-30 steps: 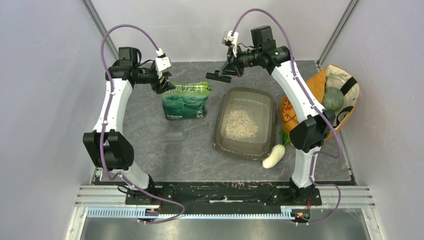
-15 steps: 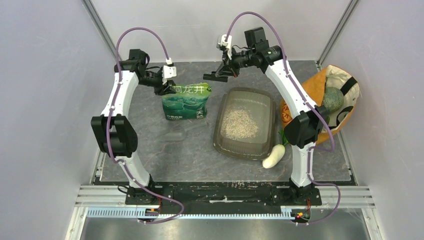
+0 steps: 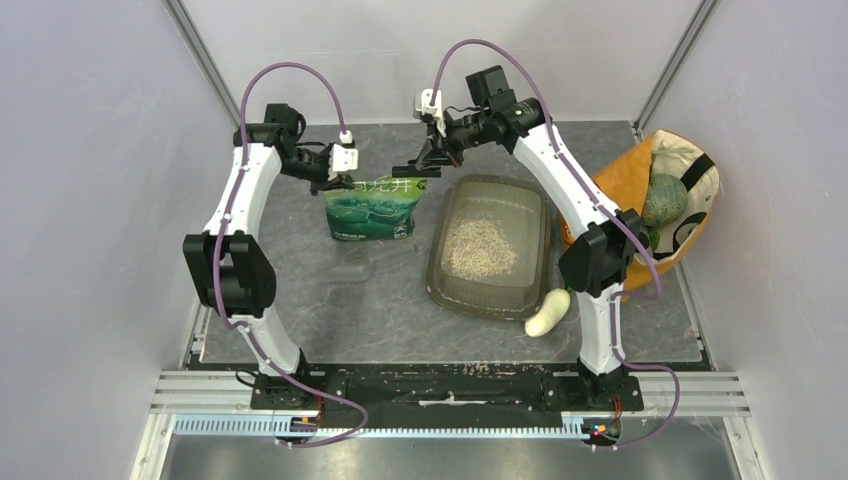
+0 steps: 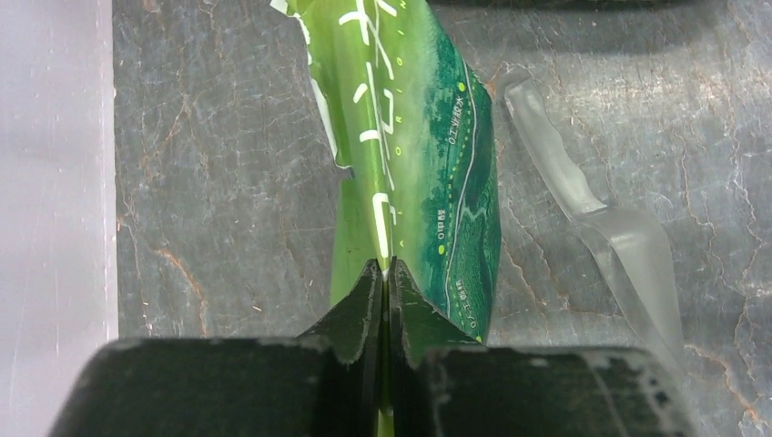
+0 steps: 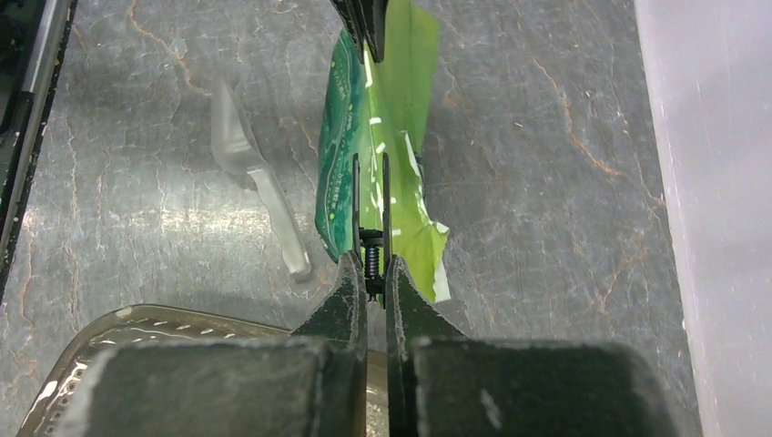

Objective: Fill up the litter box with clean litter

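Top external view gives us the litter box (image 3: 434, 270) lying right of centre on the grey stone-patterned table (image 3: 290, 250). The clean litter (image 3: 478, 247) forms a loose pale heap in its middle.

Just left of the box stands the green pouch (image 3: 372, 208), upright, with white characters along its top. The left gripper (image 3: 337, 181) is at the pouch's top left corner, and in the left wrist view we see its jaws pressed together on that edge. The right gripper (image 3: 414, 170) is at the top right corner. In the right wrist view its fingers (image 5: 350, 291) hold a black clip, with the pouch's edge showing between the clip's arms. The fingers do not pinch the pouch itself.

A clear plastic scoop (image 3: 356, 267) lies flat just in front of the pouch. A white oval vegetable (image 3: 547, 312) lies just beside the box's near right corner. Beyond the right arm, an orange-and-cream fabric bag (image 3: 680, 150) holds a round green melon (image 3: 664, 200).
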You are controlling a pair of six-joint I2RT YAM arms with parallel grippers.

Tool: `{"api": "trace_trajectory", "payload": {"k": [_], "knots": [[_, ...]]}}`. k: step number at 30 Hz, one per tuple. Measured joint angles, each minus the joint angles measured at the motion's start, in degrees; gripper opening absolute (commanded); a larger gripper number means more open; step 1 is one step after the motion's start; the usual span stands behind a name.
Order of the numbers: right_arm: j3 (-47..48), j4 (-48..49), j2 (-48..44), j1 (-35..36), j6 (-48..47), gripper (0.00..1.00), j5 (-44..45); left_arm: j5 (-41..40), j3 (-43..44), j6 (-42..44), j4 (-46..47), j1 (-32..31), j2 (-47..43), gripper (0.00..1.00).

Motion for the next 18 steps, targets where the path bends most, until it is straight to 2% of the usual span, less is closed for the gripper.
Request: {"api": "trace_trajectory", "payload": {"k": [18], "knots": [[-1.7, 1.8, 1.9, 6.1, -3.9, 0.0, 4.6, -1.3, -2.2, 3.5, -1.0, -0.8, -2.3, 0.02]]}}
